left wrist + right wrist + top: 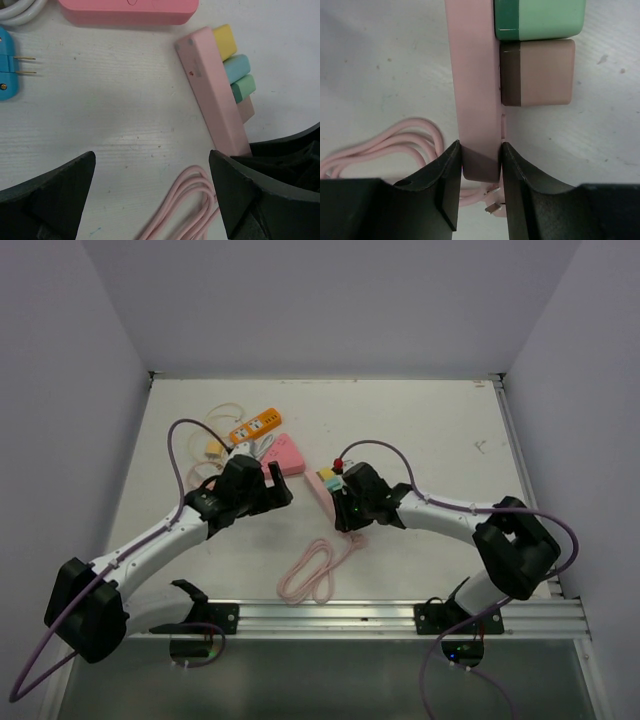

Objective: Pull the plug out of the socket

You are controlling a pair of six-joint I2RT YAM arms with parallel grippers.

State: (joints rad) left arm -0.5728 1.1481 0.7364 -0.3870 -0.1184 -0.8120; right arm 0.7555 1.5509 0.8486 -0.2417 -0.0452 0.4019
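Right gripper [480, 150] pinches end of long pink plastic power strip [472, 75]; hold it flat. Left gripper [151, 160], jaws spread wide, should straddle beige cube plug [537, 72], pull straight out

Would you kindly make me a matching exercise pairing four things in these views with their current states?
1. long pale pink plastic power strip
2. blue plastic plug with two metal prongs
3. coiled pink cable
4. left gripper

A. wide open, empty
B. lying loose, prongs bare
C. clamped at one end by the right gripper
D. looped beside the strip's clamped end

Pairs: 1-C, 2-B, 3-D, 4-A
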